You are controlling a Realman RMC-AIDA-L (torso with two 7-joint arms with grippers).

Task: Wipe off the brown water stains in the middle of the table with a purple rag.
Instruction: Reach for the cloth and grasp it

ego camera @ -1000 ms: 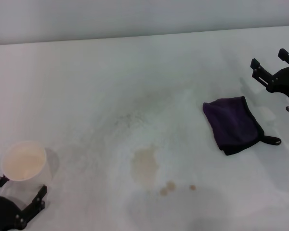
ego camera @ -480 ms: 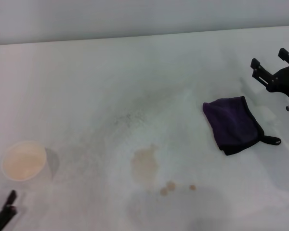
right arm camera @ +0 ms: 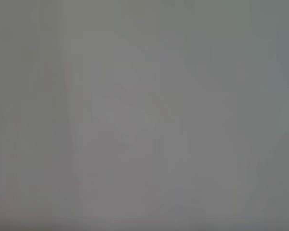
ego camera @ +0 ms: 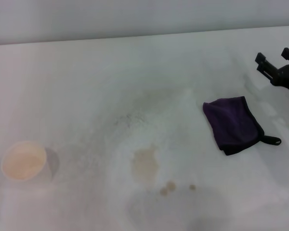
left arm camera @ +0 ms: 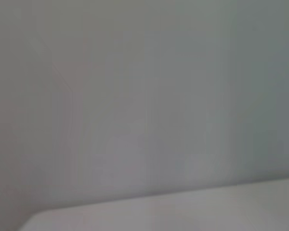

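The purple rag point(ego camera: 233, 124) lies folded on the right side of the white table point(ego camera: 86, 86), its small black loop pointing right. The brown water stains point(ego camera: 145, 165) sit near the table's middle front as a pale tan blotch with three darker droplets point(ego camera: 167, 187) beside it. My right gripper point(ego camera: 273, 56) hovers at the far right edge, beyond and to the right of the rag, open and holding nothing. My left gripper is out of the head view. Both wrist views show only blank grey surface and, in the left one, a white edge along the bottom.
A white paper cup point(ego camera: 24, 161) with pale liquid stands at the front left of the table. Faint dark speckles point(ego camera: 127, 118) lie behind the stains. A grey wall runs along the table's far edge.
My left gripper, near the cup at the bottom left corner, has drawn back out of view. My right gripper has shifted slightly right, away from the rag.
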